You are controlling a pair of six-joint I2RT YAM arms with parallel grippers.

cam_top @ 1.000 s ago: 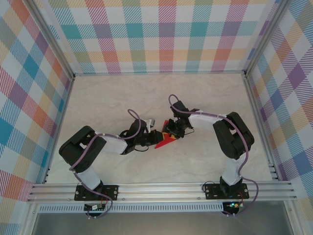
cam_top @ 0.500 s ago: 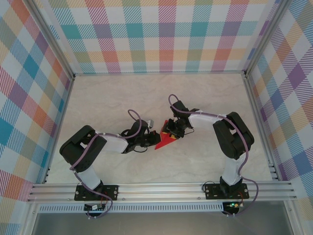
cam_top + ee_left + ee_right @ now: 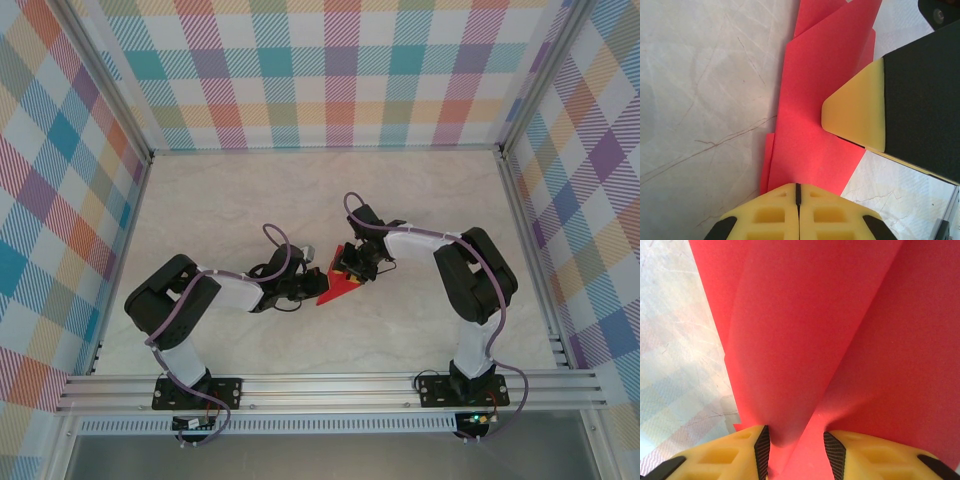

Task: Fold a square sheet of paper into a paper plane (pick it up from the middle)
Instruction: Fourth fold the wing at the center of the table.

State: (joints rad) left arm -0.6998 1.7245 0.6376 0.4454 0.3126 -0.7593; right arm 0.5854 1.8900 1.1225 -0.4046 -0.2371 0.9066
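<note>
Folded red paper (image 3: 333, 290) lying near the middle of the bench (image 3: 230, 200), left hand (image 3: 797, 192) pressing together at its edge, right hand (image 3: 795, 450) open around its raised fold

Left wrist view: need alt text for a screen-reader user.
Folded red paper lies in a long strip on a pale marbled table, running from the top of the frame down to the left gripper, whose yellow fingertips are shut at its near edge. A yellow-tipped black finger of the right gripper overlaps the paper from the right.
</note>
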